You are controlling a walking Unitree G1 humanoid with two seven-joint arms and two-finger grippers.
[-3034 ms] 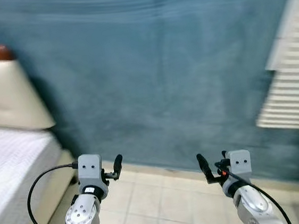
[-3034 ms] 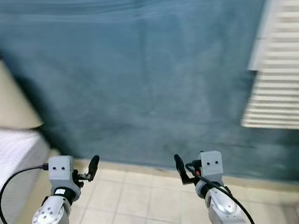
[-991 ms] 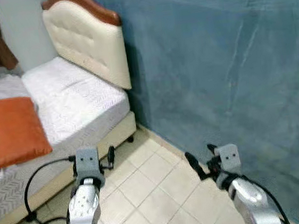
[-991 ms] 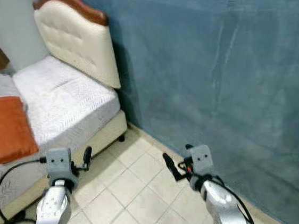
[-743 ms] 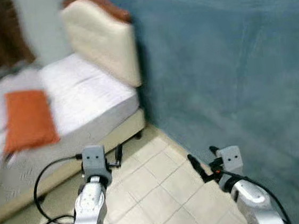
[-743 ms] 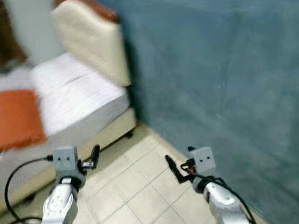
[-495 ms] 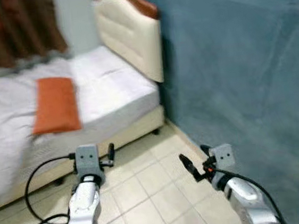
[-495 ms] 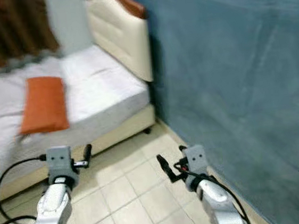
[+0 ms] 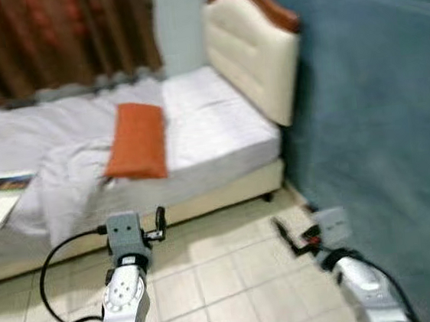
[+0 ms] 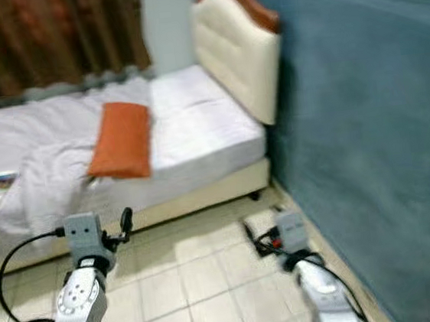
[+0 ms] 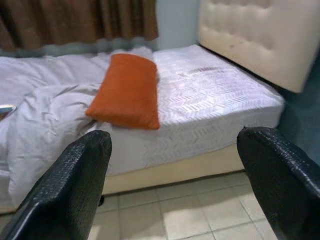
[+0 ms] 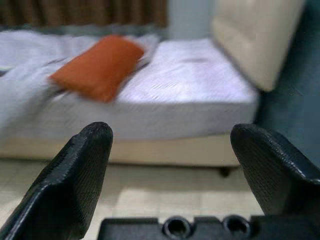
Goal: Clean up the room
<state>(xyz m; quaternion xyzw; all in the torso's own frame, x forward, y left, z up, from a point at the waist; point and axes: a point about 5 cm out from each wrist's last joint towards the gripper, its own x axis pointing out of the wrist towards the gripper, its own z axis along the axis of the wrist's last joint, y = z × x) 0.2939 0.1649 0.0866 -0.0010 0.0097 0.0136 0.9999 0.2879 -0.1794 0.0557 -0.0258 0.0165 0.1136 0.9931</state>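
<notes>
Head eyes look down from above — both wrist cameras face the bed (image 9: 197, 132) low.

Both silver arms reach forward at about the same height, bent at the elbow and held apart from each other. The left pincer (image 9: 160, 222) points ahead, its two black fingers (image 11: 60, 190) spread wide with nothing between them. A black cable (image 9: 55, 282) loops from the left wrist down along the arm. The right pincer (image 9: 285, 238) also points ahead and slightly inward, somewhat blurred in the head views; its wrist view shows its fingers (image 12: 75, 180) set wide apart and empty.
</notes>
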